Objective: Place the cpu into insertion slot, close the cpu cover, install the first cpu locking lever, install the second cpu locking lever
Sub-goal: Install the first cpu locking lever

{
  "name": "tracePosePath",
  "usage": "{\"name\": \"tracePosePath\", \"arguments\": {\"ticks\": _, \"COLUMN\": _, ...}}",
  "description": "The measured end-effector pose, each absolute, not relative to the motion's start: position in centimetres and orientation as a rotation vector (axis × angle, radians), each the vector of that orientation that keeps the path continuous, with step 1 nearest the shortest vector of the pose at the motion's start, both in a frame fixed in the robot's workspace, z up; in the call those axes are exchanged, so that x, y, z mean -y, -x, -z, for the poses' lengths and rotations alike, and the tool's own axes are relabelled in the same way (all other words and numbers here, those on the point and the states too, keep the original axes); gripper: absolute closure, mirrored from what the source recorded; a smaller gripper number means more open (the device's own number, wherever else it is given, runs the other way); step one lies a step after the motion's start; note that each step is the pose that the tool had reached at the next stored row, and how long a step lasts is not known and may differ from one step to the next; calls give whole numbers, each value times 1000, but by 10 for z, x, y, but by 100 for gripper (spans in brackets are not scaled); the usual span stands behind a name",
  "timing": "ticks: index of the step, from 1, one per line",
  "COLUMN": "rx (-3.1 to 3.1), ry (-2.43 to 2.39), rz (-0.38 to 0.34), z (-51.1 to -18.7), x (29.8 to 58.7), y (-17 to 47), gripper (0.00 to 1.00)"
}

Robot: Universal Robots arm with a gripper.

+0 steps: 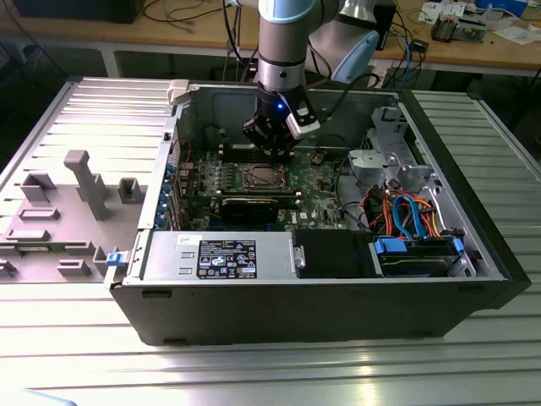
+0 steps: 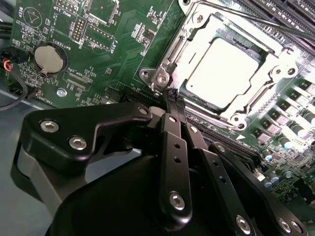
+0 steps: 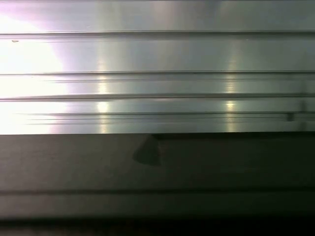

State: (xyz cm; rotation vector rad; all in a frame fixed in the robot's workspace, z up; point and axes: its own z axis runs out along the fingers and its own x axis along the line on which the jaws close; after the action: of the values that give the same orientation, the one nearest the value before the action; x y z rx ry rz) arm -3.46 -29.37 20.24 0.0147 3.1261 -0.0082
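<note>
In the second wrist view the cpu [image 2: 224,69] lies flat in the insertion slot [image 2: 157,78], its silvery top showing through the window of the cpu cover [image 2: 268,81], which lies down over it. A thin metal lever rod [image 2: 256,22] runs along the slot's far side. My gripper [image 2: 172,94] is shut, black fingers [image 2: 173,147] pressed together, tips just beside the slot's near corner with nothing seen between them. In the exterior view the gripper [image 1: 272,152] hangs inside the open computer case just behind the cpu [image 1: 259,178].
A coin battery [image 2: 49,58] sits on the green motherboard. The case holds a power supply [image 1: 220,254], a blue drive bay [image 1: 414,254] and orange and blue cables [image 1: 406,211]. Grey fixtures [image 1: 84,182] stand at the exterior view's left. A ribbed metal surface [image 3: 157,73] shows.
</note>
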Motion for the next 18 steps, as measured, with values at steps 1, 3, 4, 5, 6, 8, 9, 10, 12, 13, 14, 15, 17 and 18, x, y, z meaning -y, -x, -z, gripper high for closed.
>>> {"name": "tracePosePath", "arguments": {"ticks": 1, "rx": -3126, "ry": -15, "rz": 7, "z": -202, "x": 294, "y": 35, "gripper": 89}}
{"name": "tracePosePath", "arguments": {"ticks": 3, "rx": -3126, "ry": -15, "rz": 1, "z": -202, "x": 294, "y": 35, "gripper": 89}}
{"name": "tracePosePath", "arguments": {"ticks": 4, "rx": -3126, "ry": -15, "rz": -5, "z": -202, "x": 294, "y": 35, "gripper": 89}}
{"name": "tracePosePath", "arguments": {"ticks": 5, "rx": -3126, "ry": -15, "rz": -8, "z": -202, "x": 294, "y": 35, "gripper": 89}}
{"name": "tracePosePath", "arguments": {"ticks": 6, "rx": -3126, "ry": -15, "rz": -10, "z": -202, "x": 294, "y": 35, "gripper": 89}}
{"name": "tracePosePath", "arguments": {"ticks": 8, "rx": -3126, "ry": -15, "rz": -11, "z": -203, "x": 294, "y": 35, "gripper": 89}}
{"name": "tracePosePath", "arguments": {"ticks": 9, "rx": -3126, "ry": -15, "rz": -10, "z": -204, "x": 294, "y": 35, "gripper": 89}}
{"name": "tracePosePath", "arguments": {"ticks": 10, "rx": -3126, "ry": -15, "rz": -10, "z": -204, "x": 294, "y": 35, "gripper": 89}}
{"name": "tracePosePath", "arguments": {"ticks": 12, "rx": -3126, "ry": -15, "rz": -10, "z": -205, "x": 294, "y": 35, "gripper": 89}}
{"name": "tracePosePath", "arguments": {"ticks": 13, "rx": -3126, "ry": -15, "rz": -10, "z": -205, "x": 294, "y": 35, "gripper": 89}}
{"name": "tracePosePath", "arguments": {"ticks": 14, "rx": -3126, "ry": -15, "rz": -8, "z": -205, "x": 294, "y": 34, "gripper": 89}}
{"name": "tracePosePath", "arguments": {"ticks": 15, "rx": -3126, "ry": -15, "rz": -1, "z": -205, "x": 294, "y": 35, "gripper": 89}}
{"name": "tracePosePath", "arguments": {"ticks": 17, "rx": -3126, "ry": -15, "rz": 10, "z": -205, "x": 294, "y": 35, "gripper": 89}}
{"name": "tracePosePath", "arguments": {"ticks": 18, "rx": -3126, "ry": -15, "rz": 13, "z": -205, "x": 294, "y": 35, "gripper": 89}}
